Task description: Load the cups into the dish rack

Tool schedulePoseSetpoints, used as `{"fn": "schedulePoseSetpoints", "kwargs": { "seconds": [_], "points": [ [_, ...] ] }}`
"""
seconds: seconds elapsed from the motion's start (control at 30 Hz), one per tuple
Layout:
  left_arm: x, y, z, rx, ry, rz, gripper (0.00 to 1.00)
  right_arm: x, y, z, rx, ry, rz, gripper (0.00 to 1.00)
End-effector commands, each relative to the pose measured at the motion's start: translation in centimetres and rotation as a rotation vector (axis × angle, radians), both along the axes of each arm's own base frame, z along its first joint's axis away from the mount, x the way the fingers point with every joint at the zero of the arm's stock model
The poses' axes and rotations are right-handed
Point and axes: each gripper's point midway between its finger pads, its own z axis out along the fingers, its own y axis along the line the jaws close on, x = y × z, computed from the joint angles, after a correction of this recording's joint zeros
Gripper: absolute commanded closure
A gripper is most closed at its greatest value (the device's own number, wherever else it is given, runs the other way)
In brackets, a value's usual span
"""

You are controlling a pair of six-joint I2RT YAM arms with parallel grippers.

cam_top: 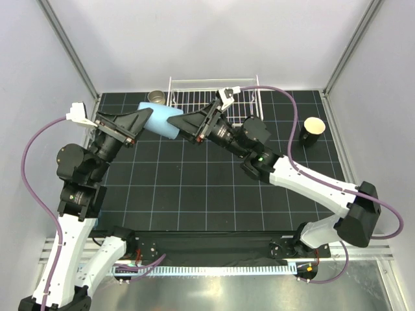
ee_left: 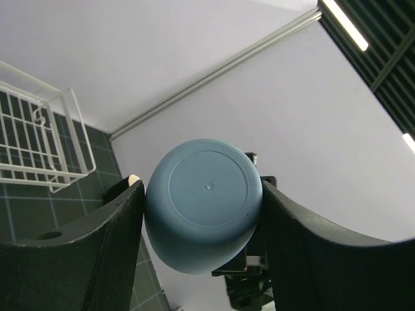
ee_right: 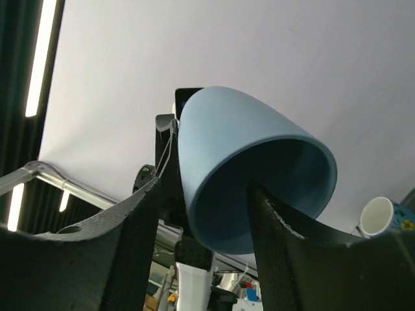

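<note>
The light blue tumbler (cam_top: 162,120) hangs in the air in front of the white wire dish rack (cam_top: 194,81), lying sideways with its mouth to the right. My left gripper (cam_top: 145,121) is shut on its base end; in the left wrist view both fingers press the tumbler (ee_left: 204,201). My right gripper (cam_top: 188,126) is open at the mouth. In the right wrist view one finger (ee_right: 279,227) is inside the tumbler (ee_right: 240,149) and the other stands outside the rim with a gap. The teal mug shows at the lower right of the right wrist view; the clear glass is out of view.
A black cup with cream inside (cam_top: 312,129) stands on the dark grid mat right of the rack. A tan metallic cup (cam_top: 156,97) stands at the rack's left corner. The rack's corner shows in the left wrist view (ee_left: 39,142). White walls close the back and sides.
</note>
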Motion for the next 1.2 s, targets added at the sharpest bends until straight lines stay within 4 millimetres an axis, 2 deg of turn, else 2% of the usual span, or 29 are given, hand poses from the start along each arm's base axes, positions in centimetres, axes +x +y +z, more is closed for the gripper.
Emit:
{"fn": "schedulePoseSetpoints", "kwargs": {
  "seconds": [0.0, 0.07, 0.1, 0.17, 0.2, 0.23, 0.27, 0.3, 0.33, 0.4, 0.53, 0.63, 0.77, 0.83, 0.87, 0.97, 1.0, 1.03, 1.07, 1.1, 1.13, 1.17],
  "points": [
    [-0.8, 0.0, 1.5, 0.076, -0.062, 0.007, 1.00, -1.3, -1.6, -0.3, -0.139, -0.047, -0.032, 0.42],
    [-0.6, 0.1, 0.8, 0.120, -0.031, 0.016, 1.00, -1.7, -2.6, -0.7, -0.214, -0.057, -0.054, 0.41],
    [-0.6, 0.2, 1.2, 0.159, -0.046, 0.028, 1.00, -1.7, -3.0, -2.5, -0.322, -0.058, -0.070, 0.40],
    [-0.3, 0.3, 0.4, 0.206, -0.015, 0.036, 1.00, -2.1, -4.7, -2.6, -0.399, -0.064, -0.107, 0.39],
    [0.0, 0.4, 0.4, 0.239, -0.016, 0.048, 1.00, -2.3, -5.6, -5.1, -0.520, -0.051, -0.112, 0.39],
    [0.2, 0.4, 0.2, 0.261, -0.011, 0.053, 1.00, -2.6, -6.4, -5.7, -0.563, -0.052, -0.117, 0.39],
    [0.4, 0.5, -0.8, 0.291, 0.029, 0.053, 1.00, -3.2, -7.6, -5.5, -0.590, -0.064, -0.129, 0.39],
    [1.2, 0.5, -1.8, 0.340, 0.057, 0.060, 1.00, -3.8, -8.7, -7.9, -0.690, -0.024, -0.117, 0.39],
    [1.3, 0.7, -1.5, 0.364, 0.058, 0.073, 1.00, -4.2, -9.6, -8.8, -0.743, -0.029, -0.116, 0.39],
    [2.0, 0.9, -3.0, 0.421, 0.111, 0.081, 1.00, -5.6, -12.2, -10.9, -0.843, 0.008, -0.117, 0.40],
    [4.3, 1.5, -4.9, 0.519, 0.160, 0.122, 1.00, -7.5, -16.4, -12.6, -0.961, 0.003, -0.133, 0.43],
    [5.6, 1.4, -5.5, 0.541, 0.185, 0.125, 1.00, -9.1, -19.4, -13.7, -1.038, 0.008, -0.136, 0.43],
    [8.2, 0.8, -7.7, 0.577, 0.245, 0.116, 1.00, -11.0, -21.7, -16.4, -1.088, 0.051, -0.111, 0.45],
    [9.4, 0.8, -7.5, 0.584, 0.225, 0.149, 1.00, -11.6, -22.8, -16.7, -1.096, 0.042, -0.114, 0.46],
    [10.5, 0.8, -8.1, 0.600, 0.240, 0.178, 1.00, -11.9, -23.3, -17.3, -1.123, 0.038, -0.106, 0.46],
    [12.7, 0.3, -7.0, 0.608, 0.211, 0.214, 1.00, -12.6, -24.4, -17.9, -1.144, 0.016, -0.100, 0.46],
    [14.3, -0.2, -7.8, 0.634, 0.227, 0.235, 1.00, -12.8, -24.7, -18.2, -1.154, 0.007, -0.095, 0.46],
    [15.0, -0.6, -6.6, 0.634, 0.199, 0.246, 1.00, -13.0, -25.0, -18.2, -1.158, 0.003, -0.094, 0.46],
    [15.8, -1.2, -6.1, 0.638, 0.176, 0.254, 1.00, -12.8, -25.8, -18.1, -1.176, 0.005, -0.128, 0.46],
    [17.6, -2.3, -7.5, 0.683, 0.187, 0.242, 1.00, -12.7, -26.1, -17.8, -1.178, 0.001, -0.143, 0.46],
    [18.5, -2.6, -5.9, 0.683, 0.155, 0.269, 1.00, -12.5, -26.4, -17.4, -1.187, -0.008, -0.159, 0.46],
    [19.7, -3.0, -5.9, 0.706, 0.141, 0.276, 1.00, -11.9, -27.4, -15.7, -1.182, -0.029, -0.228, 0.46]
  ]
}}
